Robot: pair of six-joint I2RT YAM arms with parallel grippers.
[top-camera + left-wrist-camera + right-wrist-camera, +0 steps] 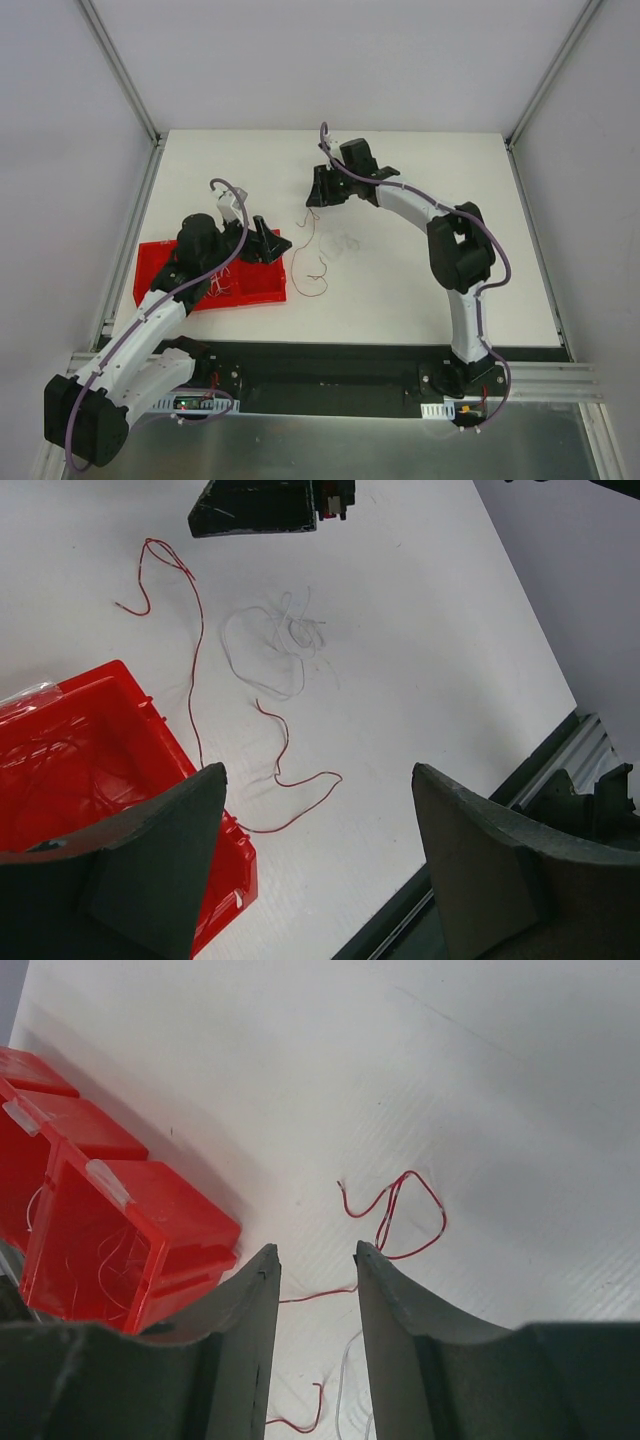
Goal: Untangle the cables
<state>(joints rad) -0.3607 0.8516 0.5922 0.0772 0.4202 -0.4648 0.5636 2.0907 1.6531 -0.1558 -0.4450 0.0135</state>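
The cables lie loose on the white table: a long thin red wire with loops, and a faint whitish wire coiled beside it. In the left wrist view the red wire runs from the far left down to near the bin, and the whitish coil lies apart from it. My left gripper is wide open and empty, above the table beside the red bin. My right gripper is open and empty, hovering over the red wire, a strand of which shows on the table between its fingers.
A red compartment bin sits at the left with several thin wires inside; it shows in the left wrist view and the right wrist view. The table's dark front rail lies well away from my left gripper.
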